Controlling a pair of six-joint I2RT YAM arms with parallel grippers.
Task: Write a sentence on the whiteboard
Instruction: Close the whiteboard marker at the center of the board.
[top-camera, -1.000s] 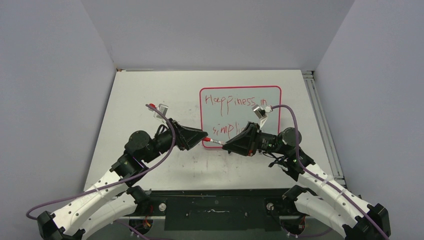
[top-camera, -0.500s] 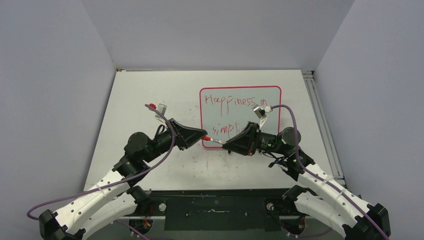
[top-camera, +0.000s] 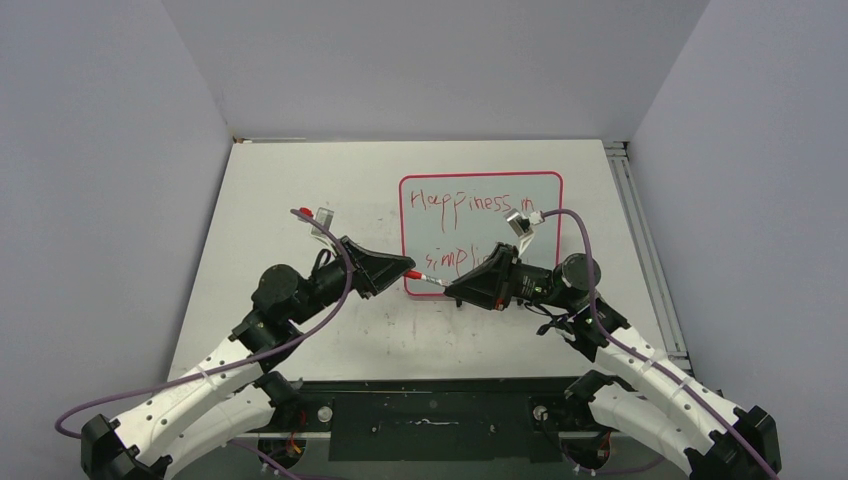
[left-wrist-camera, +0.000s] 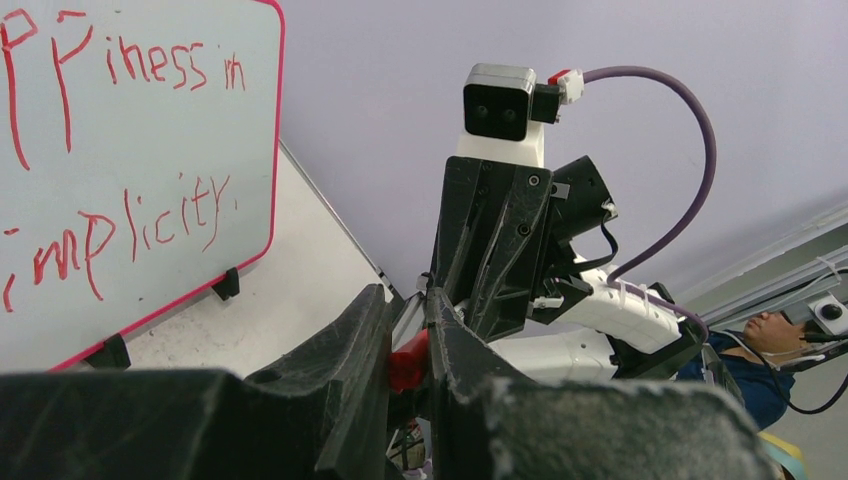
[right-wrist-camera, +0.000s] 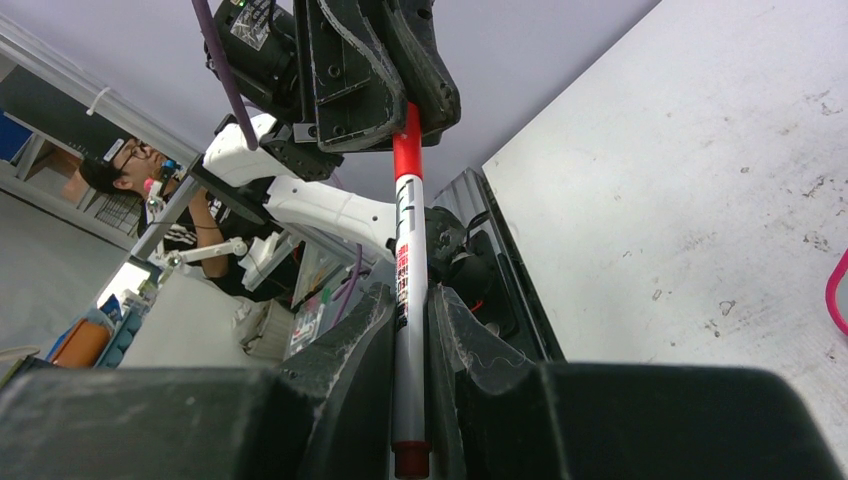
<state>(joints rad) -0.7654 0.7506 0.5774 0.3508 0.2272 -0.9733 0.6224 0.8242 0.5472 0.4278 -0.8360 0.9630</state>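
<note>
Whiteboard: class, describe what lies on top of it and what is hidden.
The sentence in red, "Happiness in simplic...", is written on the whiteboard. The right pincer covers the second line's end from above; the left wrist view shows "plicity".

A robotics lab: a scuffed white table boxed in by plain lilac panels, an aluminium rail along one edge, and a bespectacled person among cluttered desks beyond.
</note>
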